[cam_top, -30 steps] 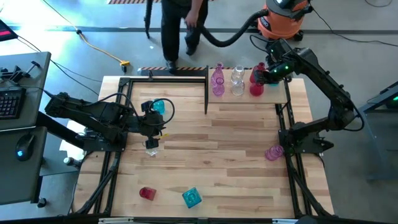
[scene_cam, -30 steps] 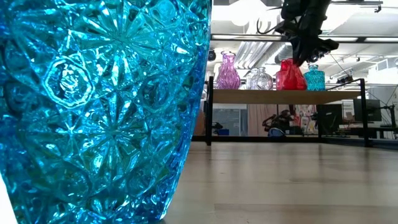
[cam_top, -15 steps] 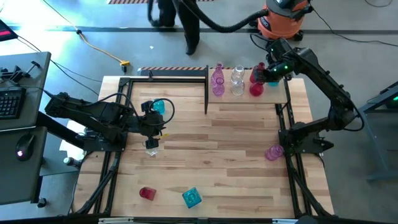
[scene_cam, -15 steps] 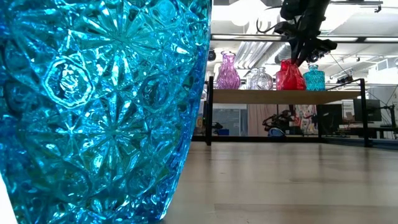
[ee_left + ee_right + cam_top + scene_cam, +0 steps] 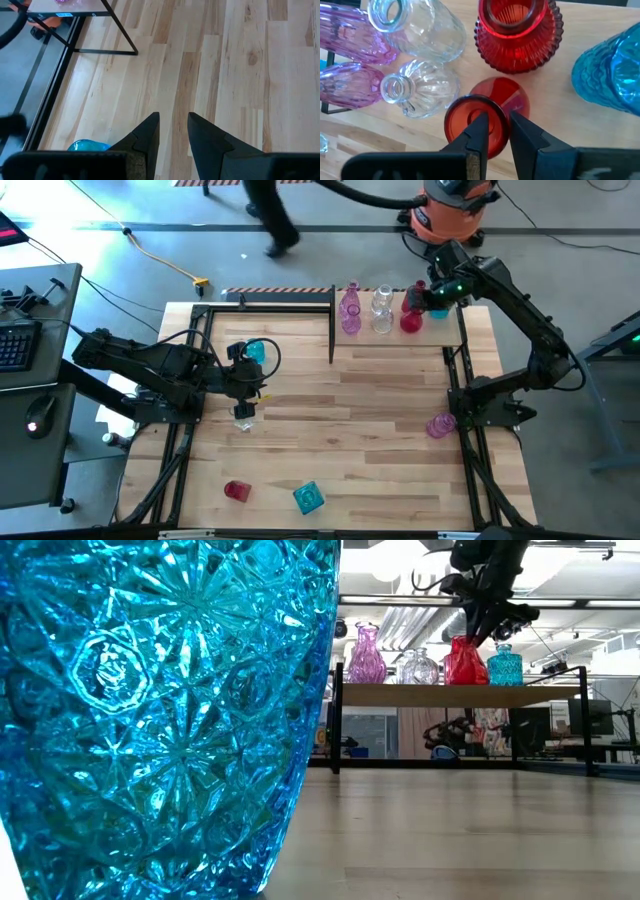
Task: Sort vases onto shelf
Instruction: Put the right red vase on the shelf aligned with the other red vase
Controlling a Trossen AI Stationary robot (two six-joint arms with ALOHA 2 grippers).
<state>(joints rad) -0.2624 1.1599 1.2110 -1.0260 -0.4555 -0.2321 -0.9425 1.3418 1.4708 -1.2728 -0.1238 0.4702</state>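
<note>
on shelf (image 5: 395,332) | right gripper (image 5: 494,131) pinches red vase (image 5: 477,124) rim | only its wrist view shows this

Shelf (image 5: 395,338) at table's (image 5: 340,440) far right corner carries clustered vases (image 5: 381,311). Three vases lie apart along the table's near and right edges.

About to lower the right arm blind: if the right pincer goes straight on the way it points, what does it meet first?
The right pincer slants down at the mouth of a red bottle vase standing on the shelf. It would likely meet that rim first; how near it is stays unclear.
</note>
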